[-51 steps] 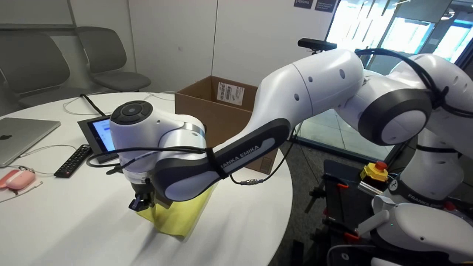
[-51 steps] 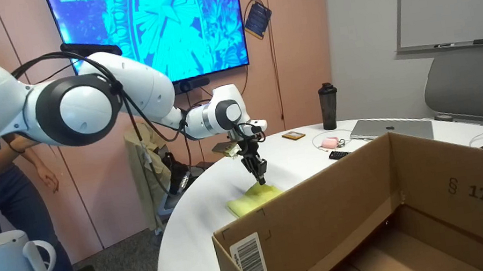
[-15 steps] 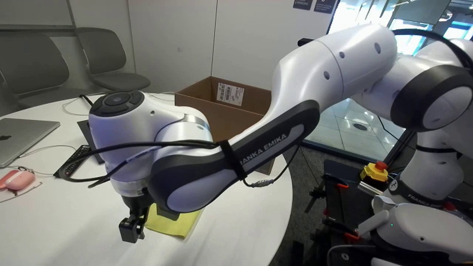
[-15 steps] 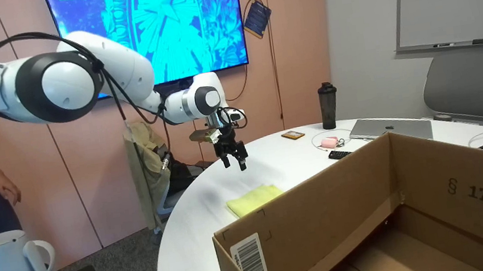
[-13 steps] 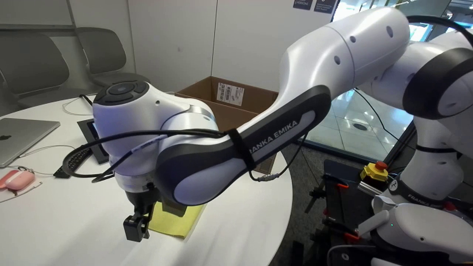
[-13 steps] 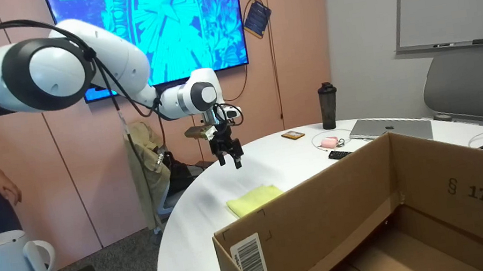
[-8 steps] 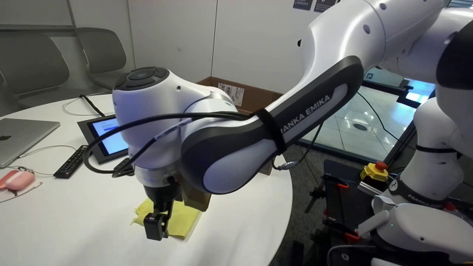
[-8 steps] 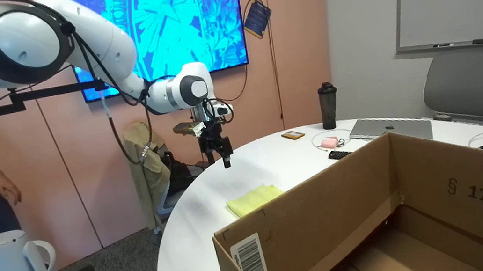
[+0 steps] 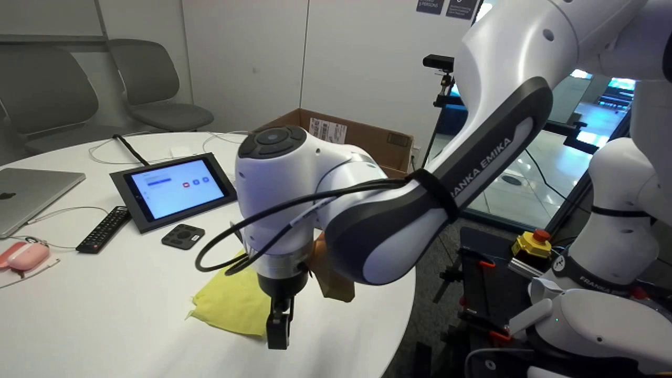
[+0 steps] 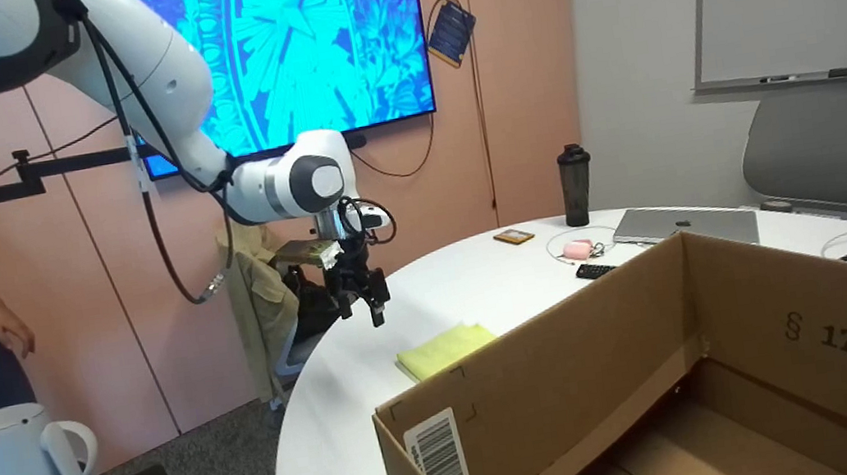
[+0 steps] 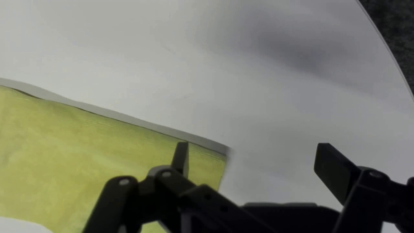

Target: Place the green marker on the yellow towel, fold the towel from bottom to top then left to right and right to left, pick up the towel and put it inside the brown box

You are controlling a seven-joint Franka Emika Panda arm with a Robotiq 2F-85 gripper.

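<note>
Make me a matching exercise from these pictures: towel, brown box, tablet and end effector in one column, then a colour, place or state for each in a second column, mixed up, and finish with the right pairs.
Column one
1. towel
2. brown box
3. tablet
4. end effector

Column two
A. open at the top, with a white label inside
B. jaws apart, nothing held
C. yellow, lying on the white table
D. lit up

Right pairs: 1-C, 2-A, 3-D, 4-B
</note>
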